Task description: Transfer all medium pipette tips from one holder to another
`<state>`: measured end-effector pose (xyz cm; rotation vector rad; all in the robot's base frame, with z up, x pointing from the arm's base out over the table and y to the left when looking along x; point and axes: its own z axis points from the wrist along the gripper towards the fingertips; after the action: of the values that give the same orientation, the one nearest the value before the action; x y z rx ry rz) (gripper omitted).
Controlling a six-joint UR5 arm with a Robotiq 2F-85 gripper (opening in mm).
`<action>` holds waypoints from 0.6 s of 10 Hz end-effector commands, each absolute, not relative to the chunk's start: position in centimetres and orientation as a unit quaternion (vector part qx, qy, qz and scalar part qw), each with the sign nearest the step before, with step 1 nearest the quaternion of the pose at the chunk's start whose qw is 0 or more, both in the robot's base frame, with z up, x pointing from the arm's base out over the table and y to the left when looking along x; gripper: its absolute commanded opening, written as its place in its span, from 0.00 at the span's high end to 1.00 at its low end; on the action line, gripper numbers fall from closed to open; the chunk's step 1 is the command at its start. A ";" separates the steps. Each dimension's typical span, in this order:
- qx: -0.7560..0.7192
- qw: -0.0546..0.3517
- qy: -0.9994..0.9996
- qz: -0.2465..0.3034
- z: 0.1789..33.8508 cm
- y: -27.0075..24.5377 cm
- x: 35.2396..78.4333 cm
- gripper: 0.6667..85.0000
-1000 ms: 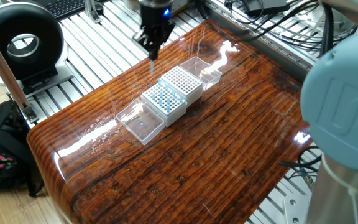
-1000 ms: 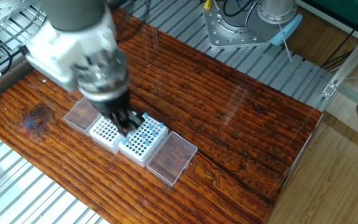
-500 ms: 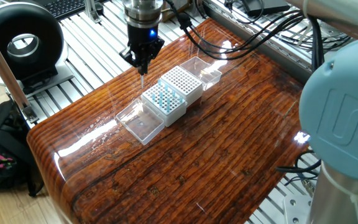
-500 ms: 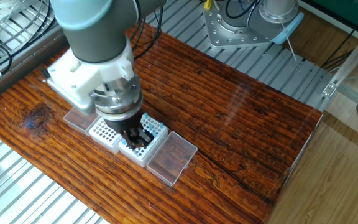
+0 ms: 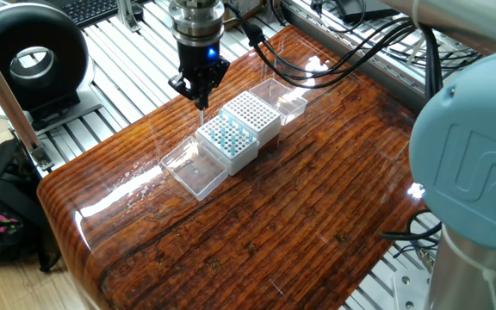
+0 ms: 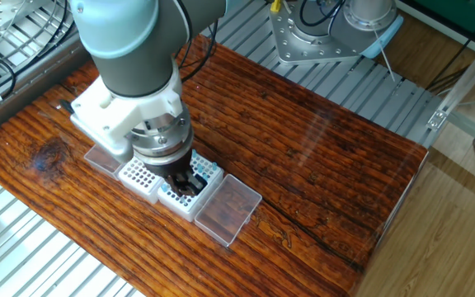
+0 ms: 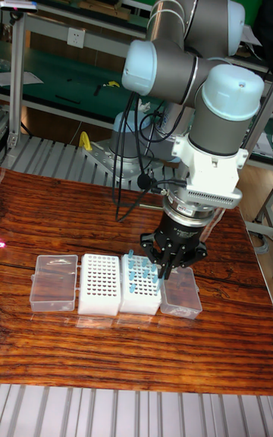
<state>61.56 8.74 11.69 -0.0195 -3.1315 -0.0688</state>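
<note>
The medium pipette tips (image 5: 230,133) are small light-blue cones standing in a white holder (image 5: 239,153); they also show as tips (image 6: 199,175) and tips (image 7: 139,271). Right beside it stands a second white holder (image 5: 250,110) with bare grid holes, also seen as holder (image 6: 138,175) and holder (image 7: 99,285). My gripper (image 5: 201,100) points straight down just above the tip-filled holder, near its edge. Its fingers look pressed together to a narrow point. I see a thin tip held between them. In the other fixed view the gripper (image 6: 185,179) hides part of the tips.
Two clear plastic lids lie at the outer ends of the holder pair, lid (image 5: 195,172) and lid (image 5: 281,93). The wooden table (image 5: 300,224) sits on an aluminium rail frame. A black round device (image 5: 31,62) stands off the table's far left.
The gripper has moved down and slightly sideways, to just above the tip-filled holder. The holders and lids have not moved.
</note>
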 end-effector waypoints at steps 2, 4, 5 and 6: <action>-0.003 0.010 -1.000 -0.022 11.3 8.7 61.4 0.93; -0.001 0.011 -1.000 -0.021 11.1 8.6 61.4 0.93; -0.001 0.012 -1.000 -0.023 11.0 8.7 61.4 0.93; 0.001 0.012 -1.000 -0.024 11.0 8.7 61.4 0.91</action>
<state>61.41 8.50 11.14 0.0003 -3.1205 -0.0549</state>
